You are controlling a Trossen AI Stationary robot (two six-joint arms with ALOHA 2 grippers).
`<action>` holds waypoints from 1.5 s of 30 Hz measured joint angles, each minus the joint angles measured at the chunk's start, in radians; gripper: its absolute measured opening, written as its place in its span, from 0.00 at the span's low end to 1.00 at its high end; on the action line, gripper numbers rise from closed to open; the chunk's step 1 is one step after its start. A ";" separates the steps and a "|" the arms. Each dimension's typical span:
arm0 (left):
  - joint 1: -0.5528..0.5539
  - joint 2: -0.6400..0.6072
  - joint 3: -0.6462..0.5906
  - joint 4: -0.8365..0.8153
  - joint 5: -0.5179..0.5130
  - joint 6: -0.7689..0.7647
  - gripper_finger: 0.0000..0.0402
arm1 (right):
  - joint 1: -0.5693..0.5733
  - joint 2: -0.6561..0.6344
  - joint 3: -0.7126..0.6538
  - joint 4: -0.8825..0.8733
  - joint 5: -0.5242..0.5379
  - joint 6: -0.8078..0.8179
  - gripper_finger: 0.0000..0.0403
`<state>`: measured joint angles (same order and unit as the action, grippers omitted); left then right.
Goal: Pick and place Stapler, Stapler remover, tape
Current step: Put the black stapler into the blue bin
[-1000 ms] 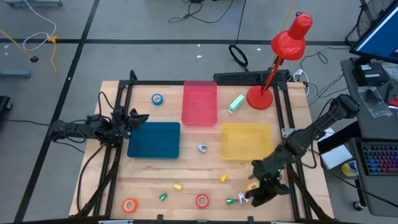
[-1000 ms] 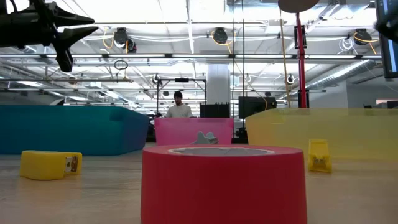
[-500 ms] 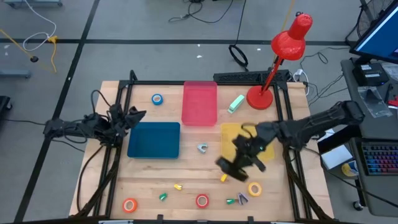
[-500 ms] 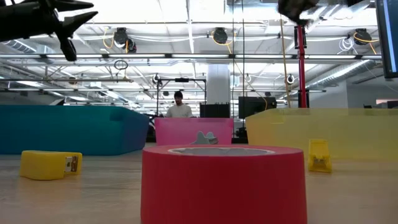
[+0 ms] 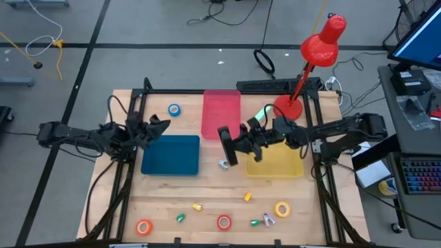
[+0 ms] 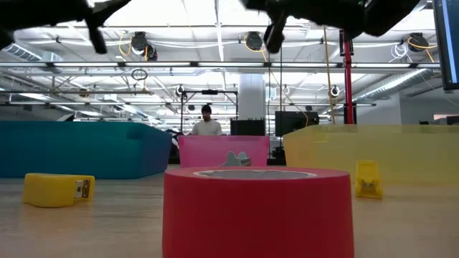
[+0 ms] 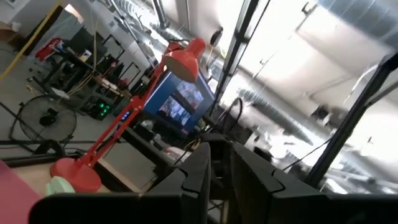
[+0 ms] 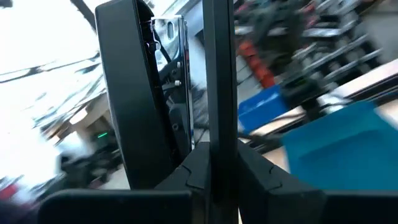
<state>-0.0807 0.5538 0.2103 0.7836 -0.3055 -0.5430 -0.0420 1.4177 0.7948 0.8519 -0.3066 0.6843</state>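
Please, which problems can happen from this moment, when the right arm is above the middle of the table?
1. The right end effector hangs well above the table; coming down, it may knock the small grey metal staple remover.
2. The arm stretches over the yellow rectangular tray near the red desk lamp; swinging back could hit the lamp.
3. The red ring-shaped tape roll lies near the front edge and could roll off.

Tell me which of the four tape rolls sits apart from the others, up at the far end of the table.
The blue tape roll. It lies alone beside the pink tray, while the orange, red and yellow rolls lie along the near edge.
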 joint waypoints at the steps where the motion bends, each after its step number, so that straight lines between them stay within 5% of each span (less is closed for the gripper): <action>1: 0.000 0.031 0.025 -0.002 0.007 0.018 0.16 | -0.007 0.016 0.000 0.023 0.025 -0.009 0.09; 14: -0.020 0.438 0.348 -0.156 0.042 0.169 0.16 | -0.069 0.069 0.000 0.178 0.437 -0.286 0.09; 25: -0.028 0.687 0.586 -0.317 -0.037 0.268 0.16 | -0.070 0.069 0.000 0.155 0.465 -0.375 0.09; 35: -0.029 0.702 0.628 -0.478 -0.062 0.295 0.16 | -0.070 0.069 0.000 0.137 0.467 -0.400 0.09; 45: -0.019 0.701 0.628 -0.519 -0.027 0.157 0.16 | -0.070 0.069 0.000 0.137 0.467 -0.413 0.09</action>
<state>-0.0993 1.2552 0.8387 0.2644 -0.3325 -0.3855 -0.1116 1.4868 0.7948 0.9886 0.1608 0.2714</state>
